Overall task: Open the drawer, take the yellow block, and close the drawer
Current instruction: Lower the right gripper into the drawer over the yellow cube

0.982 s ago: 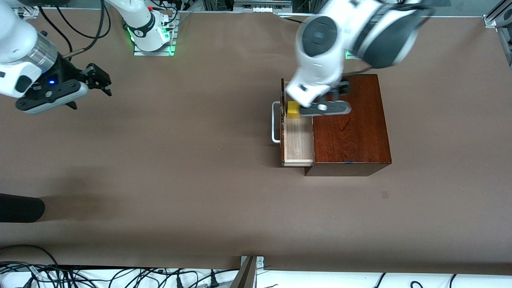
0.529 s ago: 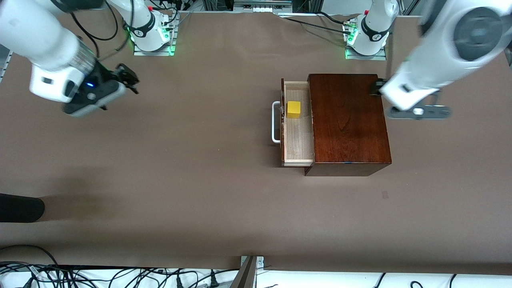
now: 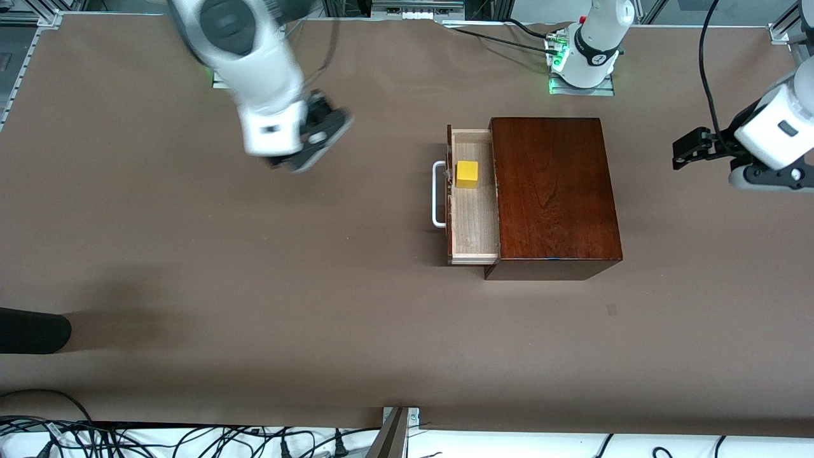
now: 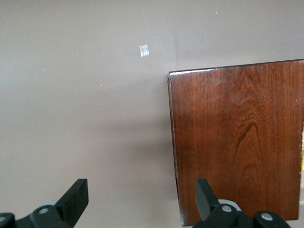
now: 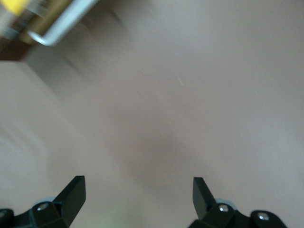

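The dark wooden box stands toward the left arm's end of the table. Its drawer is pulled out, white handle facing the right arm's end. The yellow block lies in the drawer's pale tray, at the end farther from the front camera. My right gripper hangs open and empty over bare table between its base and the drawer; its wrist view shows the handle and a corner of the block. My left gripper is open and empty, off the box's closed end; the box top shows in its view.
The arm bases stand along the table's edge farthest from the front camera. A dark object juts in at the right arm's end, near the front camera. A small tape mark lies on the cloth near the box. Cables run along the near edge.
The left arm has swung away from over the drawer, out to its own end of the table. The right arm has swept from its end toward the drawer. Block and drawer have not moved.
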{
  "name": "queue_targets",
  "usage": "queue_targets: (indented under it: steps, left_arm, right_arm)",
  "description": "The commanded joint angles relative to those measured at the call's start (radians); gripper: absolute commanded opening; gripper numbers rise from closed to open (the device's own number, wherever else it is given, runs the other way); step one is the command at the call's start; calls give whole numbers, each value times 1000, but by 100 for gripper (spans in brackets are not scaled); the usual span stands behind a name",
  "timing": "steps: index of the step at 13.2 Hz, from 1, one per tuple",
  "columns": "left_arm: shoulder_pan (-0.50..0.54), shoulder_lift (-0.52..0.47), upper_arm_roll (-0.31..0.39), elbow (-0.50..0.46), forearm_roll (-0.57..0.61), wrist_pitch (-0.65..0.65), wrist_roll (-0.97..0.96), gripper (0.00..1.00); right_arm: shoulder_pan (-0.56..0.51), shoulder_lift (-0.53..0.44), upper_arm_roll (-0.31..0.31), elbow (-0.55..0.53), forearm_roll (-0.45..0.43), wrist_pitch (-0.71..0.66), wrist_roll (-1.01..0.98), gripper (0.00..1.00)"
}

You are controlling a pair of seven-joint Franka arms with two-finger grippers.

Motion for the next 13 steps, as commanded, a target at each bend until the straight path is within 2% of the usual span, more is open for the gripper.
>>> queue_targets:
  steps: [1, 3, 5, 8, 10, 13]
  left_arm:
    - [-139, -93, 158, -128, -17, 74, 120, 100]
    - [-141, -128, 199, -159, -26, 89, 112, 100]
    - [-147, -147, 216, -188, -25, 132, 112, 100]
    - [-147, -104, 211, -130, -28, 66, 112, 100]
    - [-147, -90, 208, -110, -28, 60, 112, 100]
    - [-153, -75, 202, -93, -29, 66, 111, 100]
  right_arm:
    - [156, 134, -10, 138, -3, 58, -16, 100]
    - [248, 246, -10, 251, -54, 60, -11, 100]
    - [311, 338, -10, 340, -59, 107, 10, 100]
    - [342, 479, -10, 468, -65, 171, -2, 100]
    - [346, 533, -11, 482, -93, 248, -6, 100]
    - [346, 579, -11, 500, -122, 256, -155, 100]
